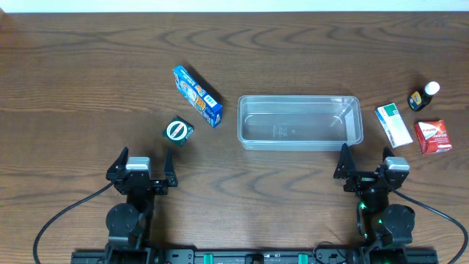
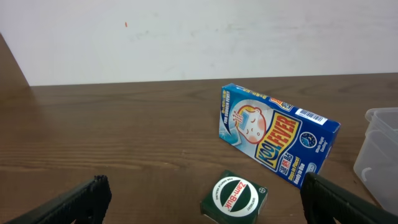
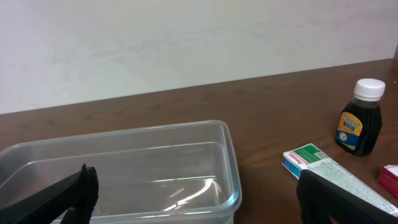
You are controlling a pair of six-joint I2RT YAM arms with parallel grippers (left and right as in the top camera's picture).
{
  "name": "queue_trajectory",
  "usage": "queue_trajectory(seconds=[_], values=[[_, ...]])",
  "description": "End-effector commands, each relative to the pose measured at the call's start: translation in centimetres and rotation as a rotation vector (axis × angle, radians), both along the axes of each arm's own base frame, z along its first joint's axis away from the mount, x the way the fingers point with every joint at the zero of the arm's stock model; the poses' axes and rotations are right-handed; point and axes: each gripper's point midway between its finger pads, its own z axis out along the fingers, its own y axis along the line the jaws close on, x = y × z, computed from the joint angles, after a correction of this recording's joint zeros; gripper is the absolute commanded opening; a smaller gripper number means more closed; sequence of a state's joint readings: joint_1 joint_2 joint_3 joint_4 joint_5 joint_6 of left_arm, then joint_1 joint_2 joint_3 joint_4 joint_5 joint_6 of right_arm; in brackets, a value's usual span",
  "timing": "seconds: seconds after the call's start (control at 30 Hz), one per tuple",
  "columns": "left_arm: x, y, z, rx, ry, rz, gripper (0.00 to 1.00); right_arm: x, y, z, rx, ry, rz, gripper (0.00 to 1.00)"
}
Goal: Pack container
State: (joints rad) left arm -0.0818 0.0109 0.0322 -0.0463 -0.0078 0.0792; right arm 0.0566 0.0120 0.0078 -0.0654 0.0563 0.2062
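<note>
I see the container [image 1: 299,98] lying crosswise at mid-table [image 1: 73,73]. Near its left end a carton [image 1: 197,96] stands on its long edge, slanted. A small square box [image 1: 178,131] sits farther left of the container, on my side of the carton. Just beside the container's right end lies a long box [image 1: 393,125], with a second box [image 1: 432,136] farther right. A bottle [image 1: 424,97] stands upright behind them.

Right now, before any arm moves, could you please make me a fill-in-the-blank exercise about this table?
1. The clear plastic container holds ____.
2. The dark bottle has a ____ cap.
3. The left pincer and the right pincer both stand ____.
4. Seen from overhead, the blue Kool Fever carton lies ____ of the container.
Missing words: nothing; white; open; left.
</note>
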Motion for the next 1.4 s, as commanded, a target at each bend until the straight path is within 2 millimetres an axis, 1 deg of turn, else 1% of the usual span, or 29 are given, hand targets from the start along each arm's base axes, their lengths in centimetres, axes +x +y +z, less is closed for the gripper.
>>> queue_trajectory(seconds=[0.0,0.6,0.7,0.87,0.93,1.0,1.1,1.17,1.23,1.37], values=[[0.0,0.7,-1.8,0.018,0.043,0.036,0.98,0.0,-0.4,-0.1,0.016,0.001,-0.020,0.99],[0.0,0.5,-1.8,0.017,0.044,0.028,0.98,0.0,-0.4,-0.1,0.016,0.001,-0.020,0.99],[0.0,-0.5,-1.8,-0.017,0.044,-0.027,0.98,0.0,-0.4,-0.1,0.016,0.001,-0.020,0.99],[-0.2,-2.4,-0.5,-0.198,0.023,-0.121,0.98,0.0,-0.4,-0.1,0.016,0.001,-0.020,0.99],[-0.3,-2.7,0.5,-0.246,0.010,-0.133,0.98,0.0,-0.4,-0.1,0.016,0.001,-0.020,0.99],[-0.4,-2.7,2.0,-0.276,-0.012,-0.137,0.98,0.0,-0.4,-0.1,0.016,0.001,-0.020,0.99],[-0.7,-2.7,5.3,-0.285,-0.034,-0.139,0.98,0.0,-0.4,-0.1,0.016,0.001,-0.020,0.99],[-0.6,-2.7,7.4,-0.285,-0.017,-0.136,0.98,0.0,-0.4,-0.1,0.016,0.001,-0.020,0.99],[0.0,-2.7,9.6,-0.285,0.041,-0.128,0.98,0.0,-0.4,-0.1,0.016,0.001,-0.020,0.99],[2.7,-3.2,14.2,-0.284,0.227,-0.114,0.98,0.0,-0.4,-0.1,0.016,0.001,-0.020,0.99]])
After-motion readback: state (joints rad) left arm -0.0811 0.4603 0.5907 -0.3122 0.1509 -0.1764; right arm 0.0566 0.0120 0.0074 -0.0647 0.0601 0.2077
